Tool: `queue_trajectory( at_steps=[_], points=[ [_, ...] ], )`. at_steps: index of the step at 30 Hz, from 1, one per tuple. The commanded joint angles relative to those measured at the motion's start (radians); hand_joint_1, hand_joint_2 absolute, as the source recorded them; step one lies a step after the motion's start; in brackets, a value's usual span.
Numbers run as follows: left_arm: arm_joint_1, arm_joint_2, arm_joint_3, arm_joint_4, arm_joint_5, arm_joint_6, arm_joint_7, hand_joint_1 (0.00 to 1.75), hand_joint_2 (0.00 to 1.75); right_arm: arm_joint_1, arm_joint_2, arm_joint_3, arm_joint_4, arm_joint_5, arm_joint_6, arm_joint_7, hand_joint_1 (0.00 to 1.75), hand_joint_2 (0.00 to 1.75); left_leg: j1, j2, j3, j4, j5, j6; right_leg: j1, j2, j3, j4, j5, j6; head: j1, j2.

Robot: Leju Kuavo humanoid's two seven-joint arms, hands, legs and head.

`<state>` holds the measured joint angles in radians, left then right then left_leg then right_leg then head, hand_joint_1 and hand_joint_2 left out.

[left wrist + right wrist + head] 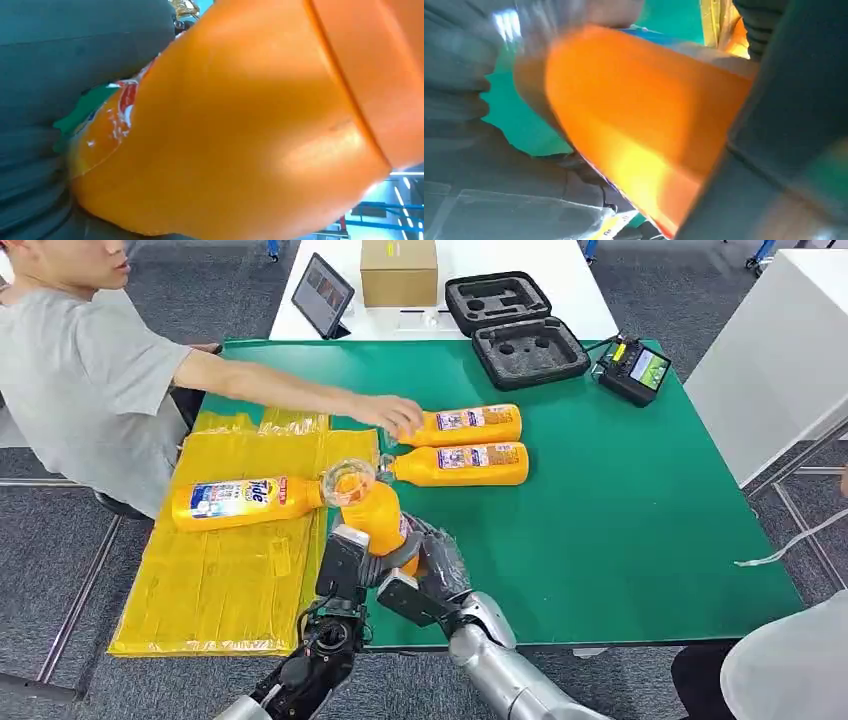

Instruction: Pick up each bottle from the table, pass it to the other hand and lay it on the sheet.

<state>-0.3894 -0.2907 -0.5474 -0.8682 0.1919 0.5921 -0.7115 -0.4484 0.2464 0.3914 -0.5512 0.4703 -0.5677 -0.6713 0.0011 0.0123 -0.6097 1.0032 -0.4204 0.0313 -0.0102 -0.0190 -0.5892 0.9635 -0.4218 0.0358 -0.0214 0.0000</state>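
Orange bottle (374, 517) gripped upright between left hand (343, 562) and right hand (428, 575) at the table's (620, 520) near edge, its base hidden by fingers (label blurred), another bottle (245, 502) lying on the yellow sheet (220, 580).

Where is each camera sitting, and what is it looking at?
Head view: high on the robot, looking forward and down at the green table; both silver arms rise from below, left hand and right hand both on the held bottle.
Left wrist view: close behind the left hand, facing the held bottle pressed near the lens.
Right wrist view: close behind the right hand, facing the held bottle over the green table.
All three views share the orange held bottle.
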Motion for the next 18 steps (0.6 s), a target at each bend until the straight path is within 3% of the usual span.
queue_trajectory(
  at_steps=[1, 18],
  points=[
    [-0.052, 0.001, 0.041, 0.061, 0.067, -0.076, 0.013, 1.75, 1.75, -0.006, 0.034, 0.063, 0.041, -0.012, 0.049, -0.027, 0.0, 1.75, 0.001, 0.001, 0.005, 0.0, -0.002, -0.002, 0.001, 0.003, 0.004, 0.0, -0.001, -0.002, -0.001, 0.0],
    [-0.042, 0.025, 0.046, 0.007, 0.146, -0.101, 0.013, 1.75, 1.75, -0.001, 0.023, 0.06, 0.059, -0.078, 0.092, -0.027, 0.0, 1.75, 0.0, 0.0, 0.001, 0.0, 0.0, -0.001, 0.0, 0.001, 0.001, 0.0, 0.0, -0.001, 0.0, 0.0]
  ],
)
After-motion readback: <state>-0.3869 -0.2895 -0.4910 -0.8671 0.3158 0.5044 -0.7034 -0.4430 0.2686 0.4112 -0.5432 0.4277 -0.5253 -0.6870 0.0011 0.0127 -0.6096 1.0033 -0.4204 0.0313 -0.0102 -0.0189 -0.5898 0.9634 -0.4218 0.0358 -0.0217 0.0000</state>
